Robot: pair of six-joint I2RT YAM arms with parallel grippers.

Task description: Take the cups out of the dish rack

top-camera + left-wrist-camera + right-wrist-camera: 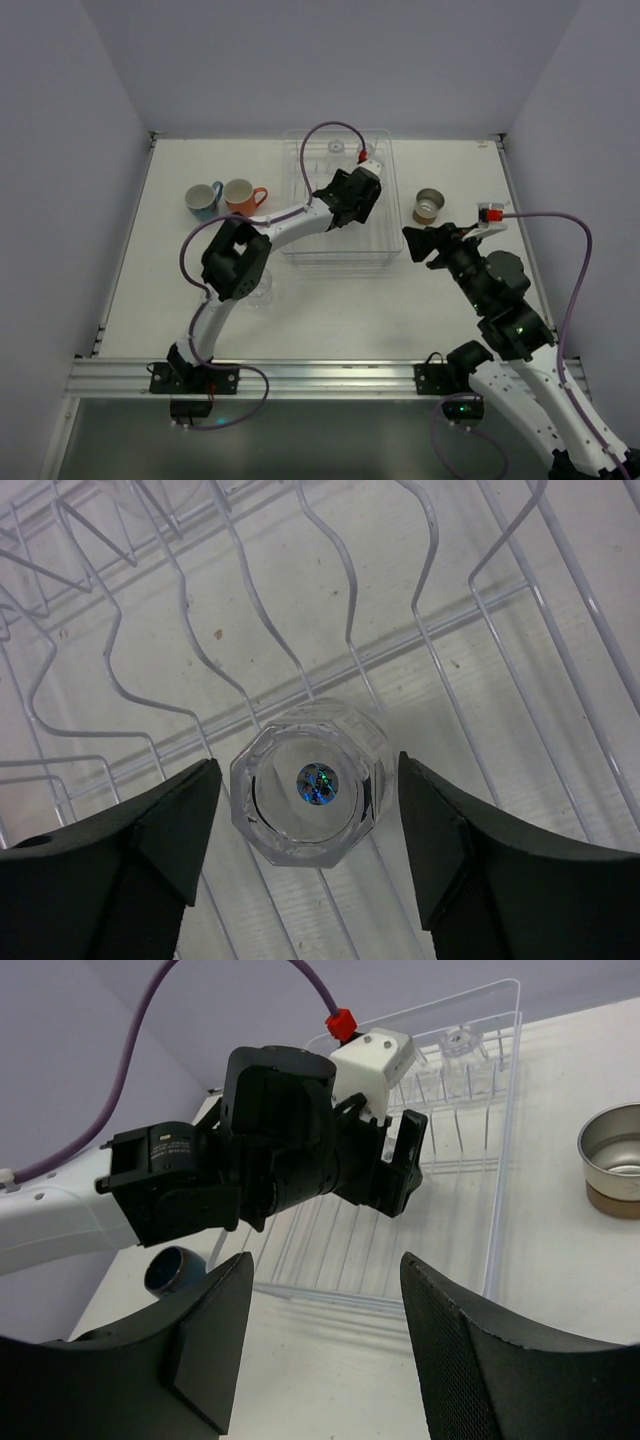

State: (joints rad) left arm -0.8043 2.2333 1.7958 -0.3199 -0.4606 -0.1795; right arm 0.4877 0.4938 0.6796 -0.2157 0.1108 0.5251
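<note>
Centrally, faceted clear tumbler (pixel 308 785), wire rack (pixel 400 648)

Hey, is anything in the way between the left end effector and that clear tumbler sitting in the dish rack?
Nothing visible. The left end effector has a finger on each side of the clear tumbler, with bare gaps on both sides; the dish rack wires only run beneath it.

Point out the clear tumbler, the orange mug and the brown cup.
clear tumbler (pixel 317 784), left wrist view, middle of its base.
orange mug (pixel 239 194), top view, its opening.
brown cup (pixel 429 204), top view, its opening.
</note>
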